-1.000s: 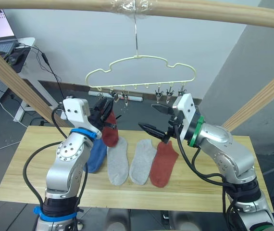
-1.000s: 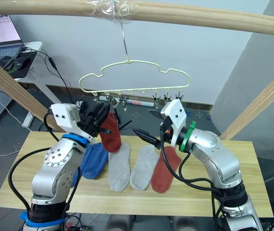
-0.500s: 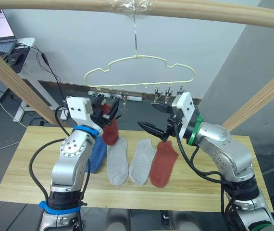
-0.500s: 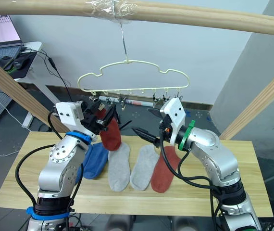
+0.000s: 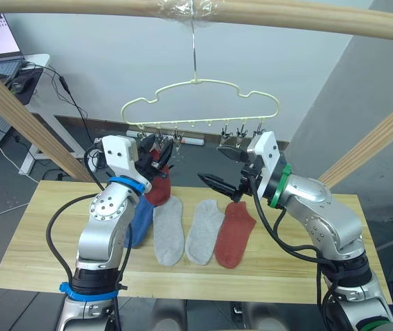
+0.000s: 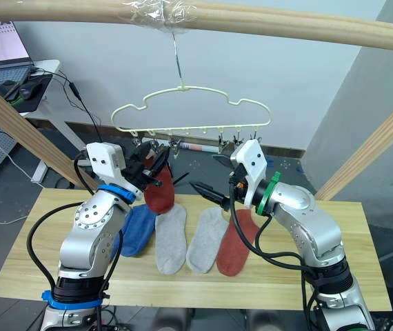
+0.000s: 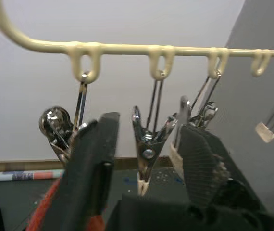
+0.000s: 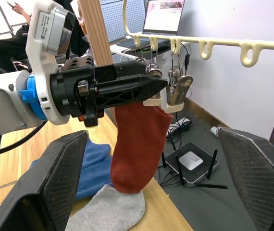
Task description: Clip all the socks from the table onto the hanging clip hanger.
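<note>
The left gripper [image 6: 149, 165] is partly open beside the rust-red fabric sock [image 6: 159, 193], hanging vertically, cuff held by the pale yellow-green wire clip hanger's [image 6: 189, 110] left-end clips. The right gripper [image 6: 214, 178] is spread wide, empty.

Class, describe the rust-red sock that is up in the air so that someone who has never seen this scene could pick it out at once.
Start at the pale yellow-green clip hanger hanging from the wooden pole above the table. From its leftmost clips, a rust-red sock hangs by its cuff beside the left end effector. It is the one sock dangling; the other rust-red sock lies flat at the right of the row on the table.
</note>
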